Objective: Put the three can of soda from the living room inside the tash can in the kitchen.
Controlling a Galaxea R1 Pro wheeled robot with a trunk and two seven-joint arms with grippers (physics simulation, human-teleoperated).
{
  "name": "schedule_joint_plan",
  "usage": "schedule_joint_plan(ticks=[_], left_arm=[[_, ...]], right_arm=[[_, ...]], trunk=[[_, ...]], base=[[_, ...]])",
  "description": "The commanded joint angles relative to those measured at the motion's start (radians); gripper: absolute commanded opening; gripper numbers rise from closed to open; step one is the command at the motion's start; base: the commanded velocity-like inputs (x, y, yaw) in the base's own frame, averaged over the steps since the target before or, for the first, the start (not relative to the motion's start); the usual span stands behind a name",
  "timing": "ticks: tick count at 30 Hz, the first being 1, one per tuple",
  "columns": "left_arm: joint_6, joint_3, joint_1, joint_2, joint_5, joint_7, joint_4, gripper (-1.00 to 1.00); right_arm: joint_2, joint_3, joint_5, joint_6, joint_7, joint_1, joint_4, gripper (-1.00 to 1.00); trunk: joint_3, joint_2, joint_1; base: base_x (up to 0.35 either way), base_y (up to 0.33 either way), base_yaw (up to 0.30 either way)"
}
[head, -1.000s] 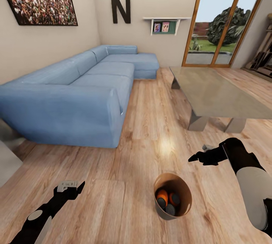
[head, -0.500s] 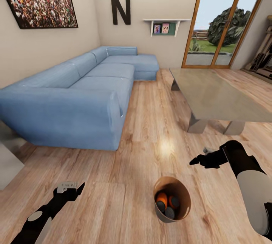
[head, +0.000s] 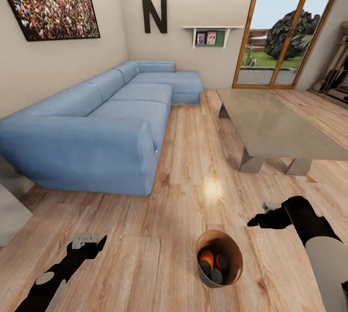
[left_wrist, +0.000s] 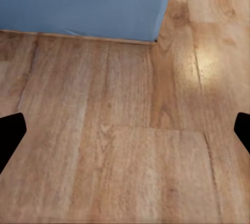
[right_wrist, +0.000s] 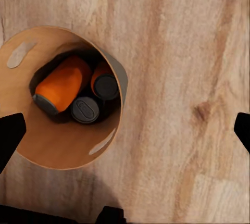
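Living room: I see the sofa [head: 104,128], coffee table [head: 275,128], and bin [head: 232,249] on the floor [head: 193,167].
All three cans [head: 212,262] lie inside the bin, between my arms. Left jaws [head: 89,242] and right jaws [head: 258,221] both spread wide, empty.

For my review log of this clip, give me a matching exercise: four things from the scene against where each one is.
Things:
1. soda cans
2. trash can
3. sofa
4. letter N

Places:
A. on the wall
B. along the left wall
C. inside the bucket
D. on the wood floor between the arms

Pairs: 1-C, 2-D, 3-B, 4-A
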State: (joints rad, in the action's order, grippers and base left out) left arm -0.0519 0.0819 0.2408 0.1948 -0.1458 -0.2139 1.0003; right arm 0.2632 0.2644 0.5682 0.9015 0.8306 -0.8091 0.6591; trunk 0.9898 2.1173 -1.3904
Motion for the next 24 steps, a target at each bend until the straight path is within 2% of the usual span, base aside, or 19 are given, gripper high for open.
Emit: schedule_joint_plan(ticks=[1,5,10,13,14,15,17,20,21,24], left_arm=[[0.002,0.0,0.0,0.0,0.0,0.001,-0.003,1.0],[0.013,0.0,0.001,-0.001,0.0,0.012,-0.035,1.0],[0.038,0.0,0.002,-0.006,0.001,0.05,-0.072,1.0],[0.044,-0.001,0.005,-0.013,0.0,0.07,-0.108,1.0],[0.046,-0.001,0.006,-0.015,0.0,0.076,-0.13,1.0],[0.046,-0.001,0.006,-0.015,0.0,0.076,-0.13,1.0],[0.051,-0.001,0.008,-0.024,0.002,0.086,-0.19,1.0],[0.057,-0.001,0.008,-0.027,0.001,0.09,-0.262,1.0],[0.065,-0.001,0.008,-0.03,0.0,0.092,-0.344,1.0],[0.08,-0.001,0.009,-0.031,0.0,0.094,-0.422,1.0]], right_arm=[[0.0,0.0,0.0,-0.017,-0.002,0.014,0.011,1.0],[-0.004,0.001,0.0,-0.086,-0.009,0.117,0.081,1.0],[-0.006,0.002,-0.001,-0.107,-0.008,0.183,0.137,1.0],[-0.006,0.004,-0.003,-0.14,-0.007,0.252,0.174,1.0],[-0.007,0.005,-0.005,-0.174,-0.007,0.284,0.185,1.0],[-0.007,0.005,-0.005,-0.174,-0.007,0.284,0.185,1.0],[-0.007,0.018,-0.009,-0.266,-0.009,0.348,0.193,1.0],[-0.011,0.038,-0.011,-0.317,-0.01,0.393,0.192,1.0],[-0.027,0.064,-0.011,-0.38,-0.022,0.442,0.191,1.0],[-0.051,0.099,-0.011,-0.457,-0.081,0.486,0.172,1.0]], trunk=[[-0.003,-0.007,0.004],[-0.016,-0.035,0.019],[-0.031,-0.07,0.038],[-0.041,-0.091,0.05],[-0.044,-0.098,0.054],[-0.047,-0.105,0.058],[-0.053,-0.119,0.065],[-0.063,-0.14,0.077],[-0.066,-0.147,0.081],[-0.075,-0.168,0.092]], base=[[0.0,0.0,0.0],[0.0,0.0,0.0],[0.0,0.0,0.0],[0.0,0.0,0.0],[0.0,0.0,0.0],[0.0,0.0,0.0],[0.0,0.0,0.0],[0.0,0.0,0.0],[0.0,0.0,0.0],[0.0,0.0,0.0]])
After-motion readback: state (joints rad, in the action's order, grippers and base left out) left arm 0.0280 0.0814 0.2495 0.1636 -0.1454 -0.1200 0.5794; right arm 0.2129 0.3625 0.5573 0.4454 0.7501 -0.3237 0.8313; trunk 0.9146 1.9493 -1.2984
